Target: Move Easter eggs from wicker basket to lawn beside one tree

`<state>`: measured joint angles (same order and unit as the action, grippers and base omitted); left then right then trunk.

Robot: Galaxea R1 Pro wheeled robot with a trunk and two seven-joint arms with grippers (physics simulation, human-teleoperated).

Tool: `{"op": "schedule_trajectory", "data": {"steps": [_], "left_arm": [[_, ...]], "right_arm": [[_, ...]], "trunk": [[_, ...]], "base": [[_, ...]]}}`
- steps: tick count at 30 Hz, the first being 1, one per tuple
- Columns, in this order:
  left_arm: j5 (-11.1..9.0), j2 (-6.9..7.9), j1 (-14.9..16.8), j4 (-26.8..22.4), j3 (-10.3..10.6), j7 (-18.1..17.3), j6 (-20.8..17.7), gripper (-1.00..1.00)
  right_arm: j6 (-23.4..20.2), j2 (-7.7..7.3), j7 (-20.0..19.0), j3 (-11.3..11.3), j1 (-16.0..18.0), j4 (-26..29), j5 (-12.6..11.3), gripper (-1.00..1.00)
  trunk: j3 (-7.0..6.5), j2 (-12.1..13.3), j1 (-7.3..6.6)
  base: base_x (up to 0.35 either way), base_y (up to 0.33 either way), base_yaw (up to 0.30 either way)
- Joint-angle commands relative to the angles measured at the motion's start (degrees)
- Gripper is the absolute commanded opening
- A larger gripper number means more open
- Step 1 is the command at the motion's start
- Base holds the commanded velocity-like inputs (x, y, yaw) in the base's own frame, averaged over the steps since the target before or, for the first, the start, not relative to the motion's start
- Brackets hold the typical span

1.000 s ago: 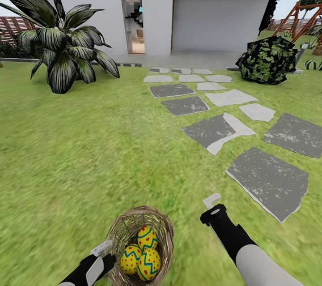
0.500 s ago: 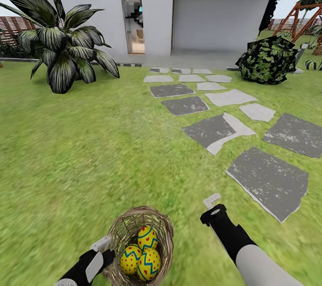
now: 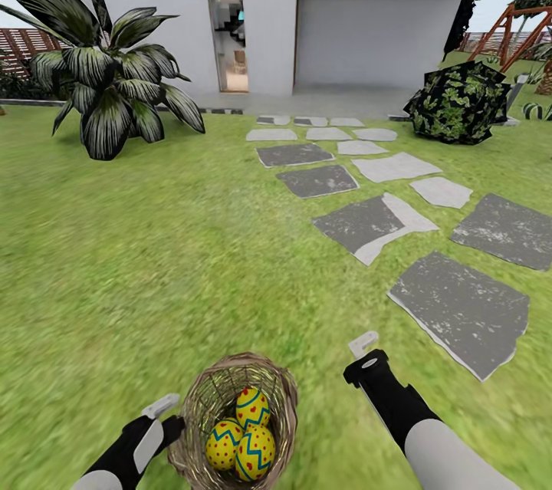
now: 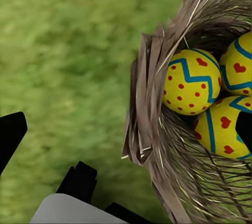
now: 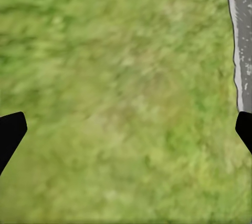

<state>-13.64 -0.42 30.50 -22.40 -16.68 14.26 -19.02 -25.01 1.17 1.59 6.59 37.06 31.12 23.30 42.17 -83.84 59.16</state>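
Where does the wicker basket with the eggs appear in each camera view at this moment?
Head view: the wicker basket sits on the lawn at bottom centre, beside the left gripper.
Left wrist view: its woven rim fills the right side, grass beside it.
Right wrist view: grass and a grey slab edge; no basket.
Shared landmark: the three Easter eggs, also in the left wrist view.
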Motion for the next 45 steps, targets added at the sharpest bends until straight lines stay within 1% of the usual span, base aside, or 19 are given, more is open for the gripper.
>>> {"op": "schedule_trajectory", "data": {"steps": [1, 4, 10, 15, 18, 22, 23, 24, 26, 27, 28, 31, 33, 35, 45], "left_arm": [[-0.6, 0.01, 0.0, -0.2, 0.0, 0.4, -0.2, 1.00], [-0.5, -0.07, 0.0, -0.3, 0.0, 0.3, -0.2, 1.00], [-0.6, -0.45, 0.0, -0.3, 0.1, 0.1, -0.1, 1.00], [-0.6, -0.82, 0.0, -0.2, 0.2, 0.0, 0.0, 1.00], [-0.6, -1.23, 0.0, -0.2, 0.2, -0.1, 0.0, 1.00], [-0.6, -1.37, 0.0, -0.2, 0.4, -0.1, 0.0, 1.00], [-0.6, -1.38, 0.0, -0.2, 0.6, -0.1, 0.0, 1.00], [-0.6, -1.36, 0.0, -0.3, 2.0, -0.2, 0.2, 1.00], [-0.6, -1.35, 0.0, -0.3, 3.3, -0.2, 0.3, 1.00], [-0.6, -1.38, 0.0, -0.3, 3.7, -0.2, 0.4, 1.00], [-0.6, -1.39, 0.0, -0.4, 3.8, -0.2, 0.4, 1.00], [-0.6, -1.36, 0.0, -1.5, 4.3, -0.2, 0.4, 1.00], [-0.6, -1.35, 0.0, -2.0, 4.3, -0.2, 0.3, 1.00], [-0.7, -1.34, 0.0, -2.3, 4.4, -0.2, 0.4, 1.00], [-0.7, -1.34, 0.0, -3.1, 4.4, -0.2, 0.1, 1.00]], "right_arm": [[-0.4, -0.03, 0.2, 0.3, 0.0, 0.1, 0.2, 1.00], [-0.4, -0.03, 0.2, 0.3, 0.0, 0.1, 0.2, 1.00], [-0.4, -0.12, 0.1, 0.3, 0.0, 0.1, 0.2, 1.00], [-0.3, -0.41, -0.4, -0.1, 0.0, 0.9, -0.4, 1.00], [-0.2, -0.39, -0.7, -0.2, 0.1, 2.2, -0.6, 1.00], [-0.2, -0.44, -2.0, -0.3, 0.1, 5.9, -0.8, 1.00], [-0.2, -0.50, -3.1, -0.4, 0.1, 7.1, -0.8, 1.00], [-0.2, -0.62, -8.6, -2.1, 0.1, 10.9, -0.9, 1.00], [-0.2, -0.76, -14.4, -4.7, 0.1, 13.9, -0.9, 1.00], [-0.2, -0.94, -17.6, -6.0, 0.1, 15.1, -0.9, 1.00], [-0.2, -1.06, -19.3, -6.5, 0.1, 15.6, -0.8, 1.00], [-0.3, -1.67, -27.8, -8.5, 0.1, 17.3, -0.7, 1.00], [-0.2, -1.82, -29.5, -8.8, 0.1, 17.7, -0.7, 1.00], [-0.2, -1.92, -30.2, -9.1, 0.1, 17.9, -0.7, 1.00], [-0.2, -1.96, -30.5, -9.6, 0.1, 18.0, -0.7, 1.00]], "trunk": [[0.23, -0.4, 0.22], [0.77, -1.6, 0.88], [0.77, -1.6, 0.88], [0.77, -1.6, 0.88], [1.31, -2.8, 1.54], [2.03, -4.5, 2.42], [2.21, -4.9, 2.64], [2.39, -5.3, 2.86], [2.75, -6.1, 3.30], [2.92, -6.5, 3.52], [3.10, -6.9, 3.74], [3.64, -8.1, 4.40], [4.00, -8.9, 4.84], [4.36, -9.7, 5.28], [6.16, -13.7, 7.47]], "base": [[0.000, 0.000, 0.000], [0.000, 0.000, 0.000], [0.000, 0.000, 0.000], [0.000, 0.000, 0.000], [0.000, 0.000, 0.000], [0.000, 0.000, 0.000], [0.000, 0.000, 0.000], [0.000, 0.000, 0.000], [0.000, 0.000, 0.000], [0.000, 0.000, 0.000], [0.000, 0.000, 0.000], [0.000, 0.000, 0.000], [0.000, 0.000, 0.000], [0.000, 0.000, 0.000], [0.000, 0.000, 0.000]]}}
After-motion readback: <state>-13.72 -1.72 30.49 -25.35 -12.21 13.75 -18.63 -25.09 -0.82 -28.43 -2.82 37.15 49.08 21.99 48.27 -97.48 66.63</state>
